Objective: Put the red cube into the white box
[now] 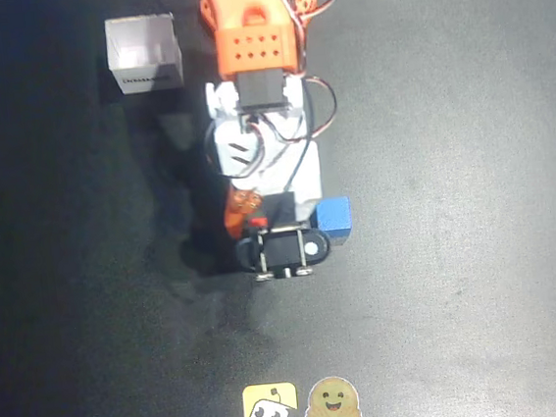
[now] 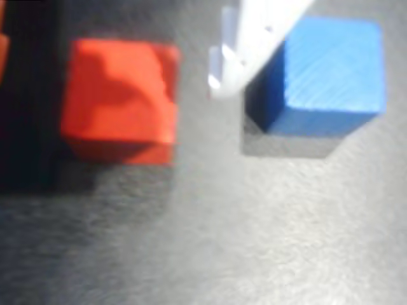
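In the wrist view the red cube [image 2: 121, 98] lies on the dark table between my fingers, with the white finger [image 2: 251, 44] to its right and an orange finger [image 2: 2, 51] at the left edge. My gripper [image 2: 111, 70] is open around the cube, and a gap shows between the cube and the white finger. From overhead, the gripper [image 1: 271, 217] hangs low over the table and only a sliver of the red cube [image 1: 257, 219] shows under the wrist. The white box [image 1: 144, 52] stands at the top left, far from the gripper.
A blue cube [image 2: 331, 73] sits just right of the white finger, close to it; overhead the blue cube [image 1: 335, 217] is beside the wrist. Two stickers [image 1: 302, 406] lie at the bottom edge. The arm's base [image 1: 249, 14] is at the top centre.
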You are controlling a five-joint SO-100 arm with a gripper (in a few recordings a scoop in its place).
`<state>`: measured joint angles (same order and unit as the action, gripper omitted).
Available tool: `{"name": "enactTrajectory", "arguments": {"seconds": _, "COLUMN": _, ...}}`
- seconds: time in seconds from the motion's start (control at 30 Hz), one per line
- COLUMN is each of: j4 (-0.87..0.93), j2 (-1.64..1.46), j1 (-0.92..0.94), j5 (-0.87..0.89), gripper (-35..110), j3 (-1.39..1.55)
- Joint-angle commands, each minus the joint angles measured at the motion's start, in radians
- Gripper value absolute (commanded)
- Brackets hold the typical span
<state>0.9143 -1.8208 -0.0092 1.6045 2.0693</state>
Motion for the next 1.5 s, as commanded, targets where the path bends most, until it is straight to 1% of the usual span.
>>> {"name": "enactTrajectory", "arguments": {"seconds": 0.0, "j4": -0.077, "j2": 0.006, "j1": -0.008, "j5": 0.017, "gripper": 25, "j3": 0.031}}
{"name": "enactTrajectory", "arguments": {"seconds": 0.1, "j4": -0.172, "j2": 0.012, "j1": -0.017, "j5": 0.038, "gripper": 25, "j3": 0.097}}
{"name": "enactTrajectory", "arguments": {"seconds": 0.2, "j4": -0.225, "j2": 0.025, "j1": -0.014, "j5": 0.034, "gripper": 25, "j3": 0.132}}
{"name": "enactTrajectory", "arguments": {"seconds": 0.5, "j4": -0.244, "j2": 0.066, "j1": -0.009, "j5": 0.031, "gripper": 25, "j3": 0.132}}
{"name": "enactTrajectory", "arguments": {"seconds": 0.77, "j4": -0.262, "j2": 0.106, "j1": -0.008, "j5": 0.025, "gripper": 22, "j3": 0.132}}
{"name": "enactTrajectory", "arguments": {"seconds": 0.87, "j4": -0.264, "j2": 0.118, "j1": -0.008, "j5": 0.025, "gripper": 17, "j3": 0.132}}
{"name": "enactTrajectory", "arguments": {"seconds": 1.0, "j4": -0.268, "j2": 0.137, "j1": 0.000, "j5": 0.025, "gripper": 1, "j3": 0.132}}
{"name": "enactTrajectory", "arguments": {"seconds": 1.03, "j4": -0.270, "j2": 0.140, "j1": 0.002, "j5": 0.025, "gripper": 0, "j3": 0.132}}
{"name": "enactTrajectory", "arguments": {"seconds": 1.3, "j4": -0.245, "j2": 0.115, "j1": 0.046, "j5": 0.017, "gripper": 0, "j3": 0.127}}
{"name": "enactTrajectory", "arguments": {"seconds": 1.37, "j4": -0.204, "j2": 0.075, "j1": 0.066, "j5": 0.017, "gripper": 0, "j3": 0.118}}
{"name": "enactTrajectory", "arguments": {"seconds": 1.47, "j4": -0.084, "j2": 0.005, "j1": 0.115, "j5": 0.014, "gripper": 0, "j3": 0.072}}
